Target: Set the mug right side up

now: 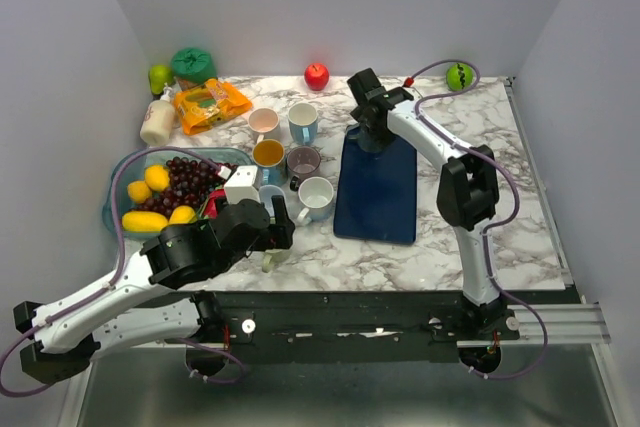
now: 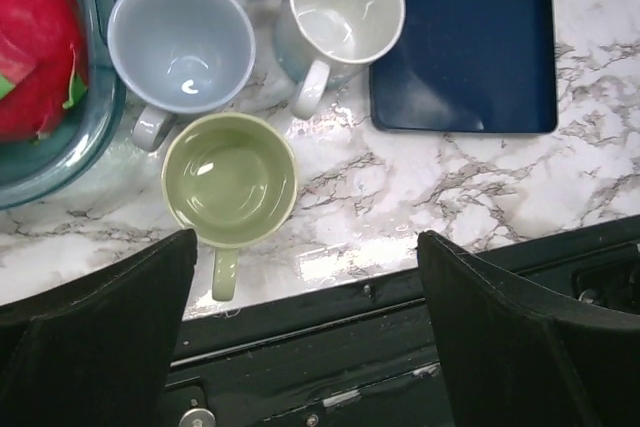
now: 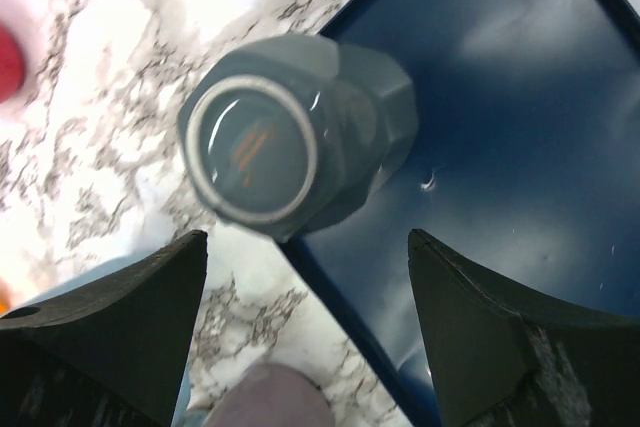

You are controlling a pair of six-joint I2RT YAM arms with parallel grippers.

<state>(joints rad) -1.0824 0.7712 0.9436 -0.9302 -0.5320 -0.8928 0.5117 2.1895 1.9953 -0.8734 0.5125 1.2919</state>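
A grey-blue mug stands upside down on the corner of the dark blue mat, its ringed base facing up. My right gripper hovers over it, open, with nothing between its fingers; the mug lies just beyond the fingertips. In the top view the right gripper covers that mug. My left gripper is open and empty above the table's front edge. A pale green mug stands upright just ahead of it, handle toward the edge.
Upright mugs cluster mid-table: a light blue one, a white one, and several more behind. A glass bowl of fruit stands at left. An apple, a snack bag and a bottle line the back.
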